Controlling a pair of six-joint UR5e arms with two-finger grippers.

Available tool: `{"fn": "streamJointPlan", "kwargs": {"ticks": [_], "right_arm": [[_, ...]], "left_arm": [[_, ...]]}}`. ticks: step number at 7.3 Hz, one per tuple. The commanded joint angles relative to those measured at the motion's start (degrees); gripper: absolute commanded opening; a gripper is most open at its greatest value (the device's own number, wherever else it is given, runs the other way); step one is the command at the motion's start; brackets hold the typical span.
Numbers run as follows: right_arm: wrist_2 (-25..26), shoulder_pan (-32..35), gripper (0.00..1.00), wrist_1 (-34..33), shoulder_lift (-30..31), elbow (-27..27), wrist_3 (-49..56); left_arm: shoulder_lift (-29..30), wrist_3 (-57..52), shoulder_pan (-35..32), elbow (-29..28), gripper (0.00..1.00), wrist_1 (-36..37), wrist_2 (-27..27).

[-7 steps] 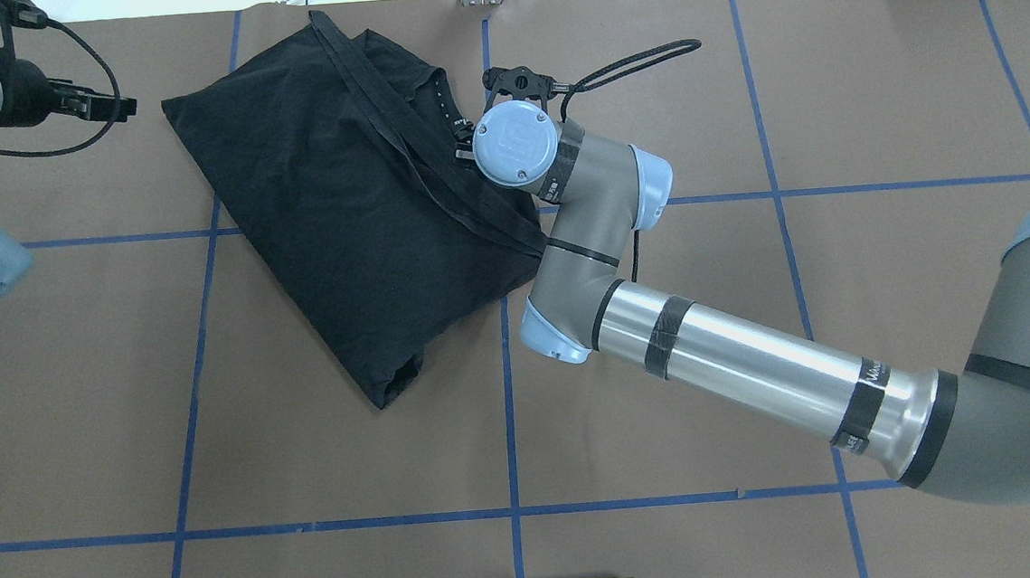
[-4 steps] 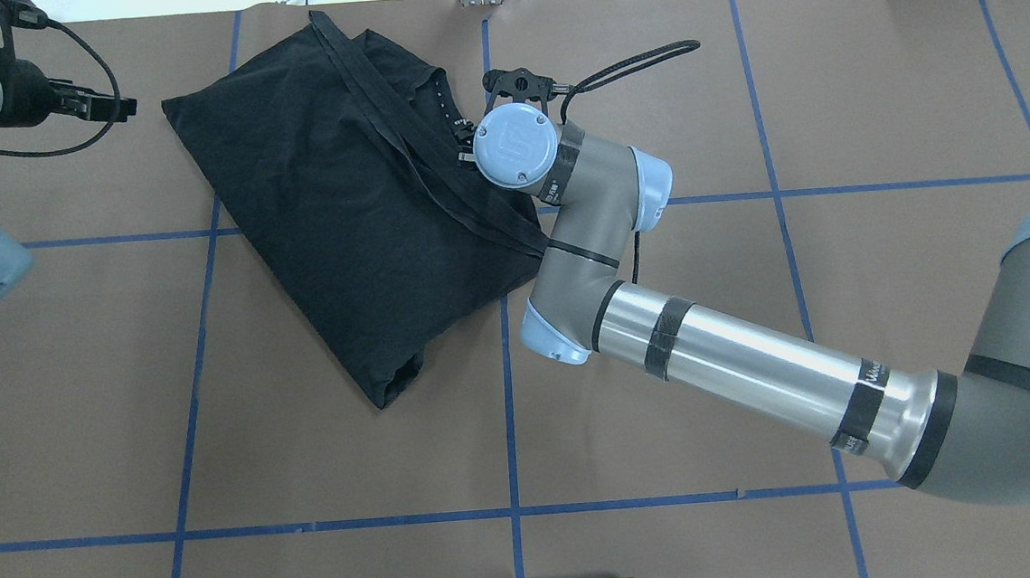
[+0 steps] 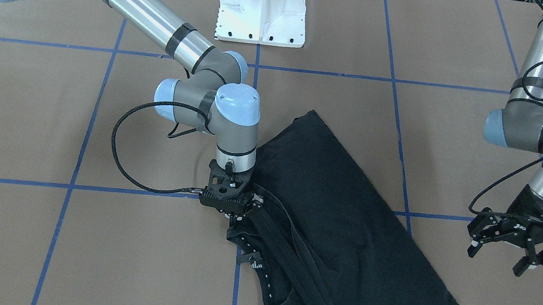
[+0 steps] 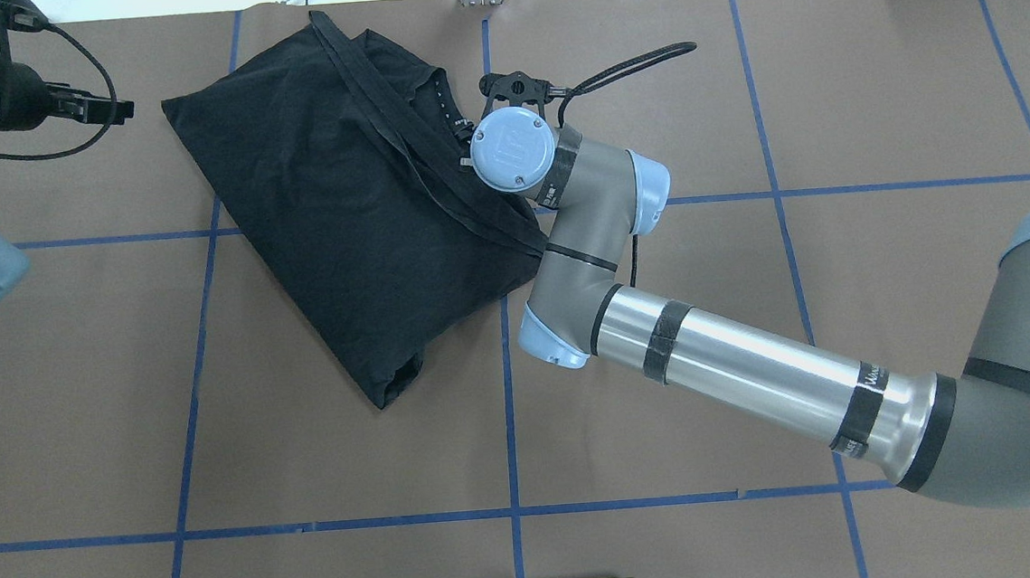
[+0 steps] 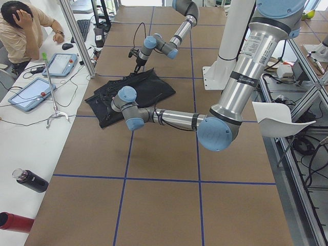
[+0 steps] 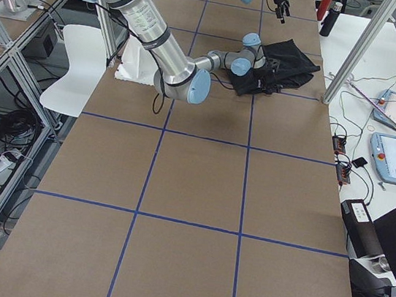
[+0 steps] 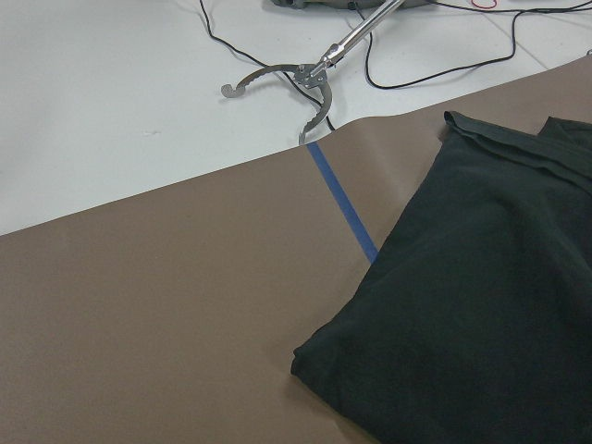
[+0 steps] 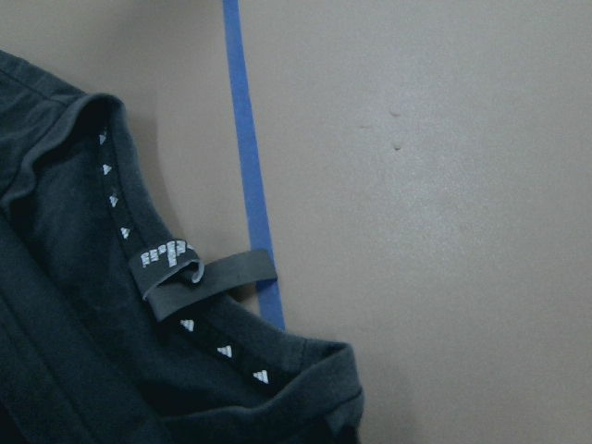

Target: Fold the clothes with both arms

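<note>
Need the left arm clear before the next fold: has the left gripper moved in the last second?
Yes, slightly. In the overhead view the left gripper has drawn back toward the left edge, away from the blue tape line by the T-shirt.

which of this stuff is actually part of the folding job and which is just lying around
For the job: black T-shirt; right gripper at its collar; left gripper, open, clear of it.
Just lying about: white pedestal base; tablet; black bottle; red bottle.
</note>
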State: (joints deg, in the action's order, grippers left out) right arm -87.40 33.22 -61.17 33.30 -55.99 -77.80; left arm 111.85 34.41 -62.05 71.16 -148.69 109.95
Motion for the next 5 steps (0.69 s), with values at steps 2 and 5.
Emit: {"fn": "streamJointPlan", "kwargs": {"ticks": [2,5], "right_arm": [[-0.31,-1.31,0.0,-6.21,9.29,-17.15,0.81],[6.07,-10.32,0.0,-10.71,23.09,-37.03,-0.15]], "left_arm": [[-0.05,0.04,0.0,0.47,1.0,-0.02,0.09],[-0.05,1.61,0.0,0.65,1.0,-0.28,0.09]]}}
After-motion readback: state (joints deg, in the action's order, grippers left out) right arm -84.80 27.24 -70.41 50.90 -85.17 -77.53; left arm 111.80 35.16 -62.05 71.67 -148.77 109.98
